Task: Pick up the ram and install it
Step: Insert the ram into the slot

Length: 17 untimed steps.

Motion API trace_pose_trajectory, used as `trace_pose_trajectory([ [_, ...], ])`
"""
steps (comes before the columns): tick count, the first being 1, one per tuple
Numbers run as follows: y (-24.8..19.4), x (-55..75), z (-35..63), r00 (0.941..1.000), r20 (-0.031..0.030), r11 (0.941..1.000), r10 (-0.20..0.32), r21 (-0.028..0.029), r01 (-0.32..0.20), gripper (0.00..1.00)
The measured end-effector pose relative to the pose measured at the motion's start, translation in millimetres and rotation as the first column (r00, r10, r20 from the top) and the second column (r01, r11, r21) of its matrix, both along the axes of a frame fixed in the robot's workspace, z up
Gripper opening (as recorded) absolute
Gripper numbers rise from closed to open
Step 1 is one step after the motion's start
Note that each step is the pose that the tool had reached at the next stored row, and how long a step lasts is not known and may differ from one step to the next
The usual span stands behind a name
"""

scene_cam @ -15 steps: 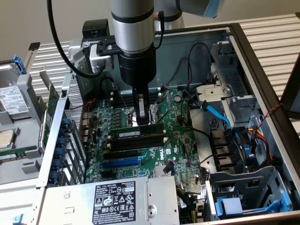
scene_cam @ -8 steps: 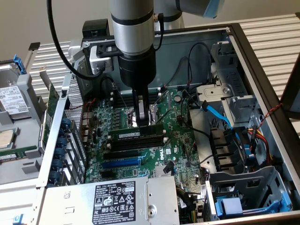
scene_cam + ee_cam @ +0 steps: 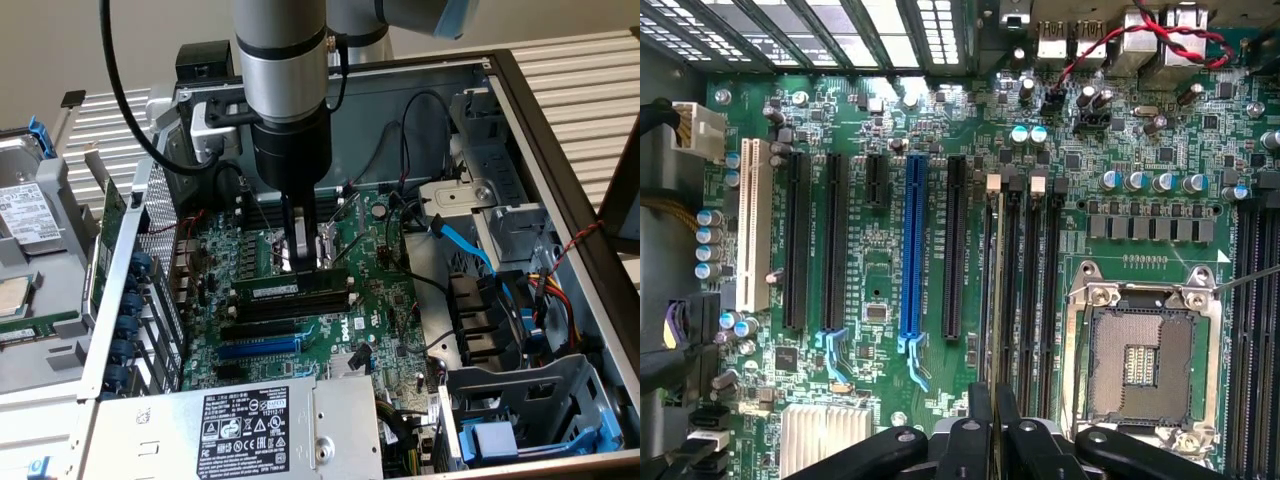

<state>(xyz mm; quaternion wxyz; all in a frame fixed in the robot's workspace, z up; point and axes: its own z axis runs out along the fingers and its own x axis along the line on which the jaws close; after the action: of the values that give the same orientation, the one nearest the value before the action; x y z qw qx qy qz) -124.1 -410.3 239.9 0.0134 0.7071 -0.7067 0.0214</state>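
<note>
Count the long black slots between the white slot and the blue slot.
2. One long black slot stands next to the white slot; the second black slot lies beside it, toward the blue slot. None seems hidden.

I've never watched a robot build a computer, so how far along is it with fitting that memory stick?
Done: the memory stick is picked up and inside the computer case. In hand: the gripper is shut on the stick, which stands on edge along the black memory slots on the green board. Left: the gripper has not let go, and I cannot tell whether the stick is pushed home.
</note>
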Motion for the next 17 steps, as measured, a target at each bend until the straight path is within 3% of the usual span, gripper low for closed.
trace_pose_trajectory([
  [17, -0.3, 0.0, -3.0, 1.0000, 0.0002, 1.0000, 0.000, 0.0004, 0.000, 0.13],
])
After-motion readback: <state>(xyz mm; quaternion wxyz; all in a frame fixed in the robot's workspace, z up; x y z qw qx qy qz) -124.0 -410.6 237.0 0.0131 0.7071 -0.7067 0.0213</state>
